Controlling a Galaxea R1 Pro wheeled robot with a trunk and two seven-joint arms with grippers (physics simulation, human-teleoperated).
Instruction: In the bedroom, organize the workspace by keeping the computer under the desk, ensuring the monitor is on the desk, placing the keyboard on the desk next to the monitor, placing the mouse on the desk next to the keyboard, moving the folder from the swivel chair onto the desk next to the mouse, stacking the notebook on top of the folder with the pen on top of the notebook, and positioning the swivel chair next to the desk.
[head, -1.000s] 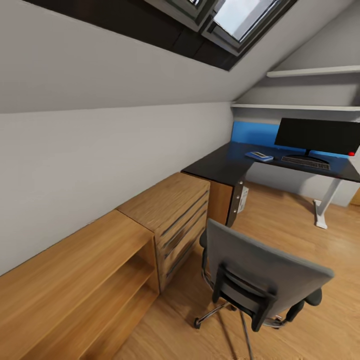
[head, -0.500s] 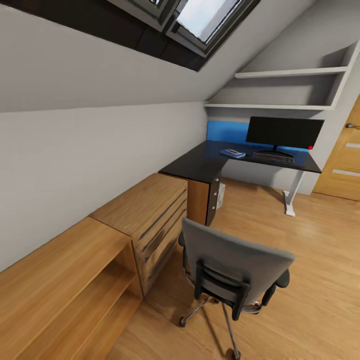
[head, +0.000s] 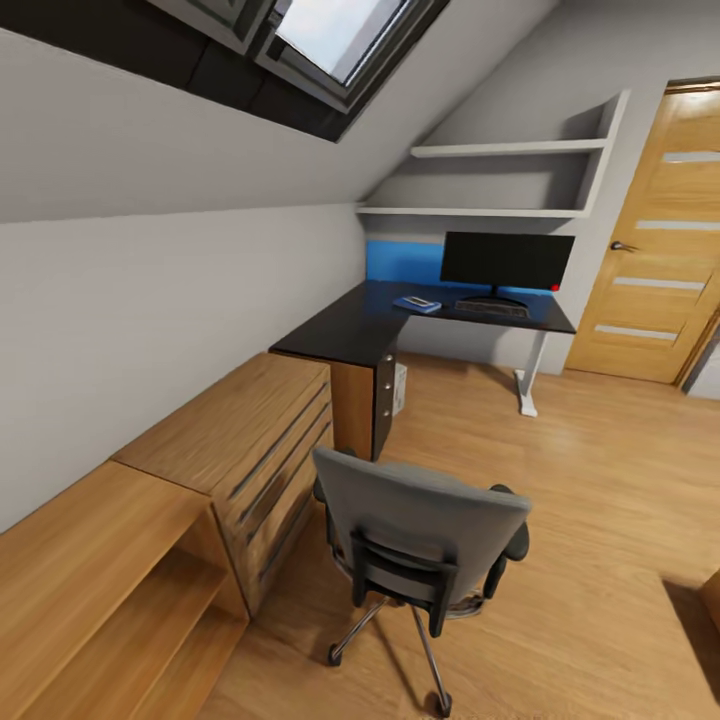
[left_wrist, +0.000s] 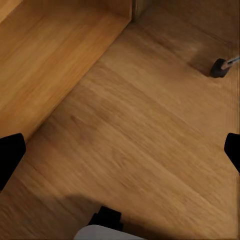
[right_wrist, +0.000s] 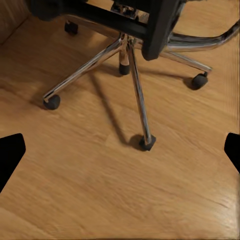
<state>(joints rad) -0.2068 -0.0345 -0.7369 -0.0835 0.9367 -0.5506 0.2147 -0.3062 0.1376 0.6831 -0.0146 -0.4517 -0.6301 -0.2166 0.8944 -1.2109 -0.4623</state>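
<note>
The whole head view has slid over since a second ago, so the camera has turned right; the things in the room have not moved. Now a wooden door (head: 650, 265) shows beside the desk (head: 345, 330), and the swivel chair (head: 420, 535) looks smaller and stands well apart from the desk, out on the wood floor (head: 590, 480). On the far end of the desk stands the monitor (head: 507, 260), with the keyboard (head: 490, 308) just in front of it. The blue folder (head: 417, 303) lies beside the keyboard with something small and grey on top, likely the notebook. The computer (head: 400, 388) stands under the desk. The mouse and pen are too small to make out. Both wrist views look down at the floor; the right one shows the chair's chrome legs. Both sets of jaws are spread wide and hold nothing. The chair likely needs pushing up to the desk next.
</note>
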